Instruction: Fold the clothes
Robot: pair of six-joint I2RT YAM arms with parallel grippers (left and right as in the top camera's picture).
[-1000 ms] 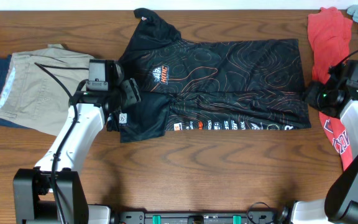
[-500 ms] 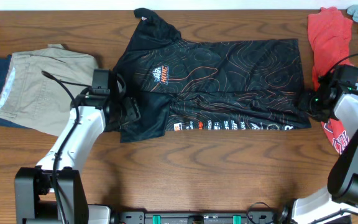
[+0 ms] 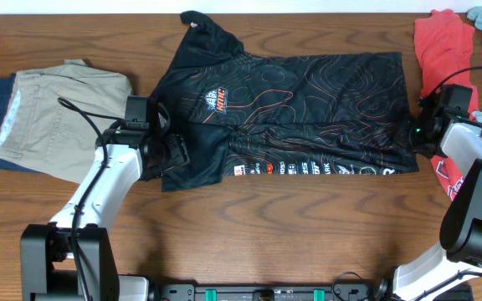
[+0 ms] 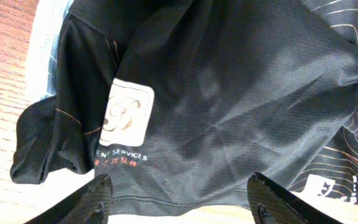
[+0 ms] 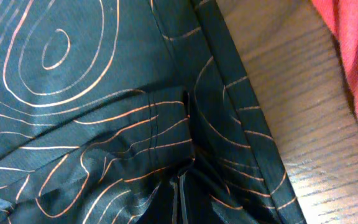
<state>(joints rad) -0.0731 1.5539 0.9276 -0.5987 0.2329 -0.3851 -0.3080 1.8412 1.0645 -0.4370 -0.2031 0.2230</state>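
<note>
On your right claw point(image 3: 418, 134) the fingers are shut, likely pinching the cloth, where that arm bends in to the hem of the jersey point(image 3: 308, 100) partly folded on the table point(image 3: 308, 242), while your left claw point(image 4: 180, 202) hangs wide open low over the sleeve point(image 4: 197, 93).

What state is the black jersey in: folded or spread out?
Partly folded: the jersey lies on the table, its near side folded in over the body, that side's sleeve folded back. A crease runs mid-body.
</note>
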